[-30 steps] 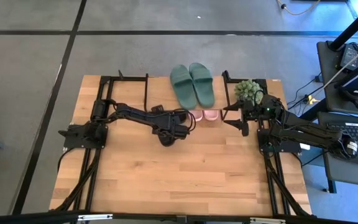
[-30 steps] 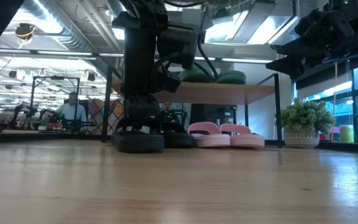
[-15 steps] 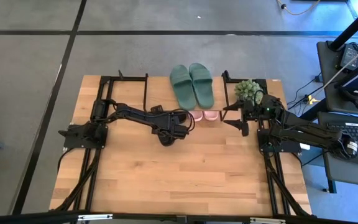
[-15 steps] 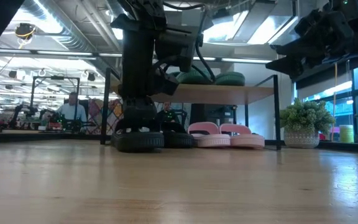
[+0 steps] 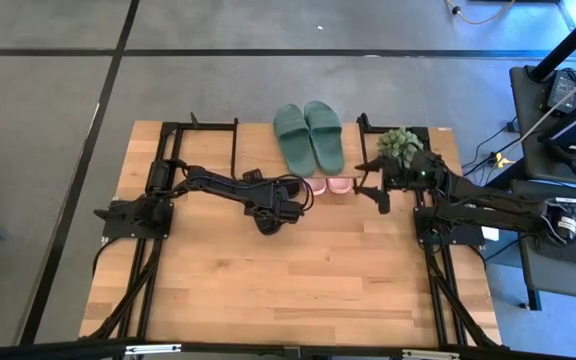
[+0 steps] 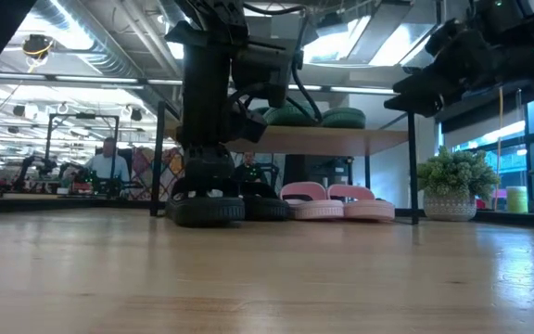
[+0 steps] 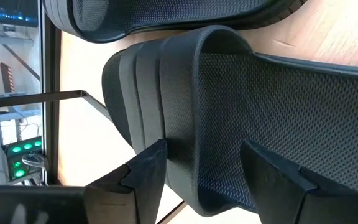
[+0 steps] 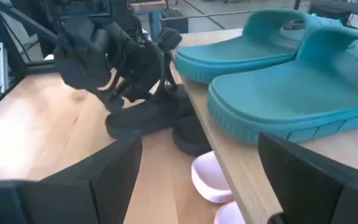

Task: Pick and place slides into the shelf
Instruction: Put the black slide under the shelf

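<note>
A pair of dark green slides [image 5: 309, 135] lies on the shelf's top board [image 6: 360, 141]. A pair of pink slides [image 6: 336, 200] stands on the table under the board. A black slide [image 6: 267, 208] stands beside the pink pair. My left gripper [image 5: 271, 212] comes down on a second black slide [image 6: 207, 210], which rests sole-down on the table by the shelf's left leg. My right gripper [image 5: 380, 190] is open and empty. It hangs above the table at the shelf's right end, level with the board. My left gripper has the black slide's wide ribbed strap [image 7: 179, 137] between its two fingers [image 7: 149, 174]. The fingers point down from above and lie across the strap. The slide rests flat on the table with its sole down.
A small potted plant [image 5: 400, 145] stands at the shelf's right end, behind my right gripper. Black metal frames [image 5: 203, 150] stand along the table's far side. The near half of the table [image 5: 298, 290] is bare wood.
My right gripper has gone a little toward the table's left, nearer the shelf's right end, and stays open. My left gripper and the black slide have kept nearly still.
</note>
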You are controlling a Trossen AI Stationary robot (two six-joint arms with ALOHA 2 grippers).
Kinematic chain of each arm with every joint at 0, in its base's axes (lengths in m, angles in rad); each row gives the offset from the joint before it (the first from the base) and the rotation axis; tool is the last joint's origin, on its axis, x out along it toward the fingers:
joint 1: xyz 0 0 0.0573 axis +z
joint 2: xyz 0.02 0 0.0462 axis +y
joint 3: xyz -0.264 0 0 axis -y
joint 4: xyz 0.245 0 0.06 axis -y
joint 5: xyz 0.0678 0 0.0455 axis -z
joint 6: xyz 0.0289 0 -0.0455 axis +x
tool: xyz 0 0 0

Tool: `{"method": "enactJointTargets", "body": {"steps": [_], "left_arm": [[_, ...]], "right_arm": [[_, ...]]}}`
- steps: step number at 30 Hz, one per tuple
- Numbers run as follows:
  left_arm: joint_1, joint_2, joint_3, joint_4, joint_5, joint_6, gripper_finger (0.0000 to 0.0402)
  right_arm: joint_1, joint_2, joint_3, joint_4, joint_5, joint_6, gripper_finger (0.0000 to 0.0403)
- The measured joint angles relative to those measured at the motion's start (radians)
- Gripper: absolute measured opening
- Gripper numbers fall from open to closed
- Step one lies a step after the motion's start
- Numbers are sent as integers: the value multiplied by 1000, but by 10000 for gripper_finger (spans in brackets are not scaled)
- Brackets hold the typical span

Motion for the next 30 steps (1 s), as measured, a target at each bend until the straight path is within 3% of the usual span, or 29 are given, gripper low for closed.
{"method": "enactJointTargets", "body": {"steps": [7,13,19,21,26,30], "left_arm": [[0,0,0,2,0,1,198],[0,0,0,2,1,1,198],[0,0,0,3,2,1,198],[0,0,0,3,2,1,198],[0,0,0,3,2,1,198],[0,0,0,3,3,1,198]], "right_arm": [[6,14,109,-41,5,-15,320],[-8,47,192,-186,179,-108,320],[-73,150,191,-185,182,-108,320],[-99,179,191,-157,157,-107,320],[-178,222,191,-58,-30,-96,320],[-232,241,179,-8,-96,-84,320]]}}
